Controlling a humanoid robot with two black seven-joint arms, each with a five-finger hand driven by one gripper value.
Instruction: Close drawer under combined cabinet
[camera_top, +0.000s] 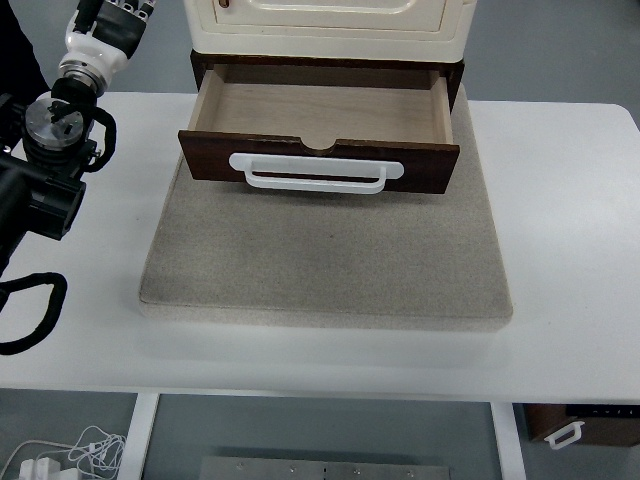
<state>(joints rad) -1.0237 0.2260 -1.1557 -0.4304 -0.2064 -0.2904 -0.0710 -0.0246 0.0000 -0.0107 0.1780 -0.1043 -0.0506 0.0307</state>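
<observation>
The drawer (320, 125) stands pulled well out from under the cream cabinet (330, 25), empty, its dark front and white handle (315, 175) running left to right across my view on the grey mat (320, 260). My left hand (110, 15) sits up at the top-left corner, left of and beyond the drawer front, cropped so I cannot tell its finger state. I see no right arm, so I judge the left must come around to the front and push it away from me.

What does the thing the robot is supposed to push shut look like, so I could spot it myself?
Find the cream cabinet standing at the back of the grey mat on the white table. Under it a dark brown drawer is pulled out, empty, with pale wood inside. Its long white handle sets it apart.
</observation>
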